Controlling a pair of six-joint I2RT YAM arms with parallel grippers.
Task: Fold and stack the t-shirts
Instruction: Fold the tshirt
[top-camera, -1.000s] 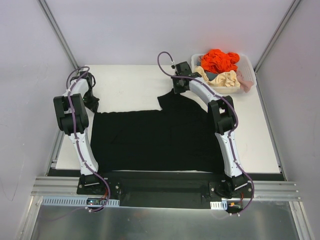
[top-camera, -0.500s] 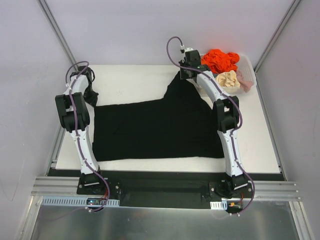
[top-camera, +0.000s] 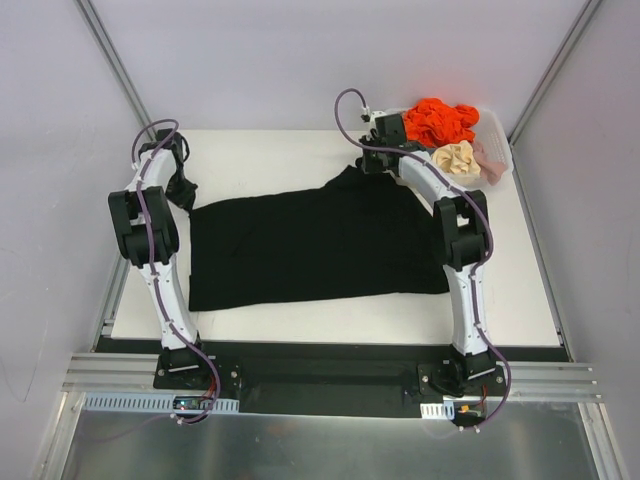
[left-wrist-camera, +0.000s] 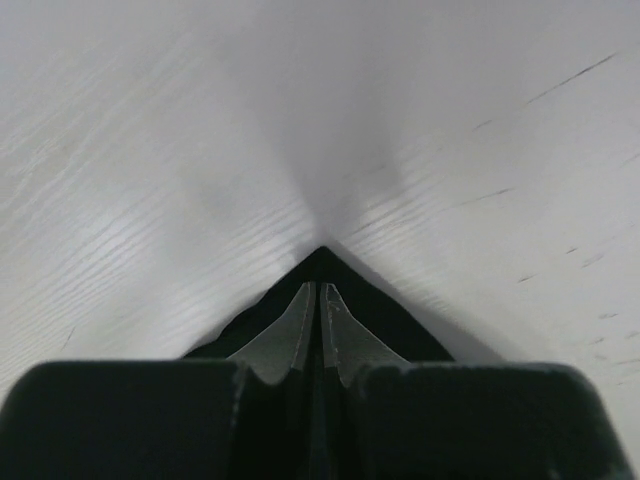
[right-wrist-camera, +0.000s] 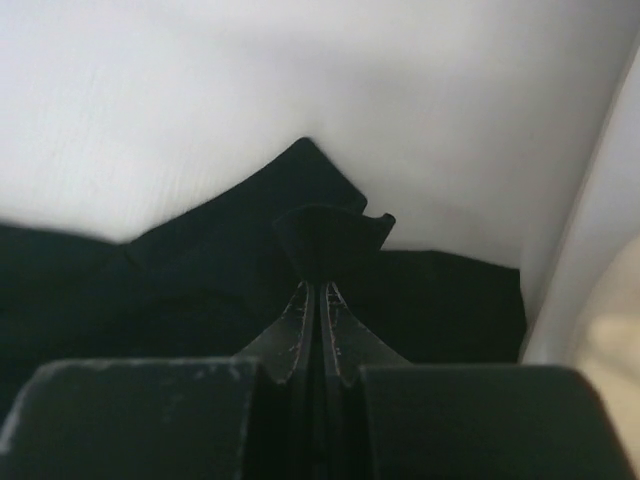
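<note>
Left hand (left-wrist-camera: 318, 285): clenched. In the left wrist view the two fingers (left-wrist-camera: 295, 330) lie pressed together with no gap between them, pinching a pointed corner of the black t-shirt (left-wrist-camera: 322, 262). The corner projects just past the fingertips and lies against the white desk (left-wrist-camera: 150, 150).

In the top external view, the left hand (top-camera: 183, 190) sits at the far left corner of the black t-shirt (top-camera: 310, 245), near the left edge of the desk (top-camera: 270, 160).

Right hand (right-wrist-camera: 318, 285): clenched. In the right wrist view its fingers (right-wrist-camera: 345, 340) are closed on a fold of the black t-shirt (right-wrist-camera: 200, 280). A small flap of fabric stands up just beyond the fingertips, and more of the garment spreads out below it on the desk (right-wrist-camera: 150, 100).

In the top external view, the right hand (top-camera: 365, 160) holds the far right part of the garment, where the fabric rises to a peak.

Location of the garment: the black t-shirt is spread across the middle of the desk, between the two arms. Its near edge lies flat on the desk, while its far edge runs from the left hand up to the right hand.

Surroundings: a white bin (top-camera: 497, 150) stands at the far right corner of the desk, just beside the right hand. It contains an orange garment (top-camera: 437, 120), a cream garment (top-camera: 455, 158) and a pink garment (top-camera: 490, 160), all crumpled.
</note>
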